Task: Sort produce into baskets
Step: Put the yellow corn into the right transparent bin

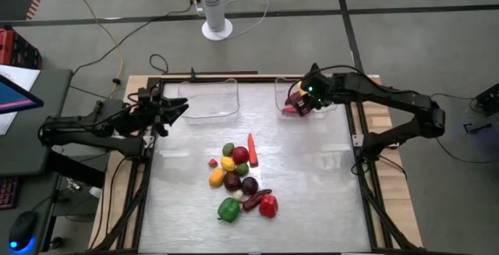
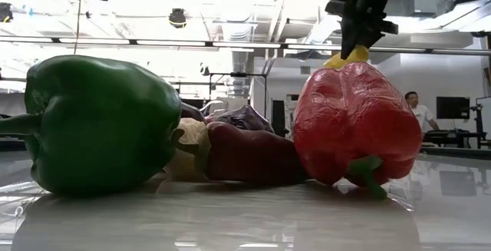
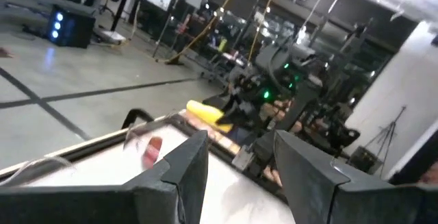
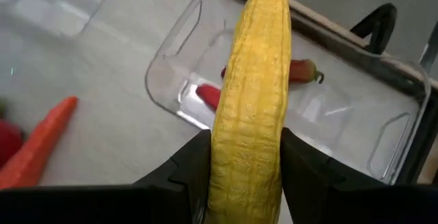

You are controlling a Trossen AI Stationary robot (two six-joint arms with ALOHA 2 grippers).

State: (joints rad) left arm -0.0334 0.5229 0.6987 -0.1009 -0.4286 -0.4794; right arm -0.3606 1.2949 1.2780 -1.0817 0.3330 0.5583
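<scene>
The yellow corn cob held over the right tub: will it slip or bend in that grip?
The corn cob looks stiff, standing straight out of the right tool. Its ridged surface probably resists slipping. Dropped in the tub, its round shape may roll.

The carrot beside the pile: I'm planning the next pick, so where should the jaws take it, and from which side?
Grip the carrot across its middle, from straight above. It lies flat and slender at the pile's right edge, its right side bare table, so the jaws should straddle its width.
</scene>
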